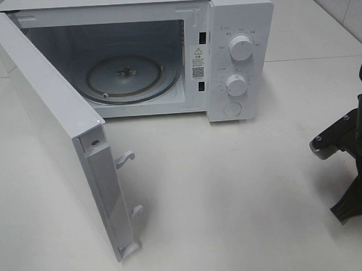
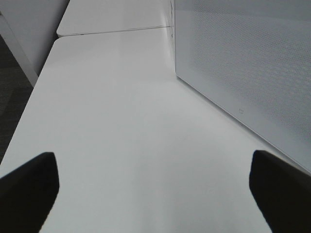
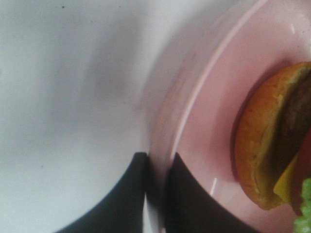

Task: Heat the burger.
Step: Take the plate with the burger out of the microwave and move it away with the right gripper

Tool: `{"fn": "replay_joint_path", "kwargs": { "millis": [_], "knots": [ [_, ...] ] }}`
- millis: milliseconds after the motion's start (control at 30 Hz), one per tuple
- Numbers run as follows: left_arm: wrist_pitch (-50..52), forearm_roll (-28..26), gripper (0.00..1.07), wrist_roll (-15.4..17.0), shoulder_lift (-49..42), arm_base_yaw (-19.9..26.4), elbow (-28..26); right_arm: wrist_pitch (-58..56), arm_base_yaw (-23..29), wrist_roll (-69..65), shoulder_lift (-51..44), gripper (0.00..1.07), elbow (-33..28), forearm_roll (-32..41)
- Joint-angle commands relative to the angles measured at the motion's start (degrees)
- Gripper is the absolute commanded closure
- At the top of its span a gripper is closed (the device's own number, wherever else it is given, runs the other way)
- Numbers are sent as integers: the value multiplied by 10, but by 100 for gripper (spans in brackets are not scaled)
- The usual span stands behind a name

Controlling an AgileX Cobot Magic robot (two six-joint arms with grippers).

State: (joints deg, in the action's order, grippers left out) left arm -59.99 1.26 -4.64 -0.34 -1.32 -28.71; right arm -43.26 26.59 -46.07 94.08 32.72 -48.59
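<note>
**Right gripper pinching the plate rim, microwave door open**

Your right gripper (image 3: 156, 170) is nearly closed: its two dark fingers sit narrow, one on each side of the rim of the pink plate (image 3: 204, 121), clamped on it. The burger (image 3: 272, 141) lies on that plate, just inboard of the fingers; you can see a browned bun, a dark patty, a yellow cheese edge and a bit of green lettuce. On the outer side of the fingers there is only the white table (image 3: 63, 97).

In the high view the right arm (image 1: 353, 158) shows at the right edge, well away from the microwave (image 1: 237, 55); plate and burger are out of that view.

Your left gripper (image 2: 154, 187) stands wide, holding nothing, its dark fingertips (image 2: 29, 189) far apart over bare table. Ahead and to one side stands the microwave door (image 2: 243, 68), swung open.

Inside the oven, the glass turntable (image 1: 127, 75) is bare. A warning sticker (image 1: 197, 61) with a triangle and QR code sits on the frame; its text and the marks round the two dials (image 1: 241, 47) are too small to read.
</note>
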Motion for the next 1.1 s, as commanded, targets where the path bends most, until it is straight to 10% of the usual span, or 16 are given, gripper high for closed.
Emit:
{"fn": "replay_joint_path", "kwargs": {
  "millis": [33, 600, 1100],
  "knots": [
    [4, -2, 7, 1, -10, 3, 1, -3, -5, -5, 14, 106, -2, -30],
    [4, -2, 7, 1, -10, 3, 1, 11, -5, -29, 48, 95, -1, -41],
    [4, -2, 7, 1, -10, 3, 1, 30, -3, 74, -116, 40, -1, 50]
  ]
}}
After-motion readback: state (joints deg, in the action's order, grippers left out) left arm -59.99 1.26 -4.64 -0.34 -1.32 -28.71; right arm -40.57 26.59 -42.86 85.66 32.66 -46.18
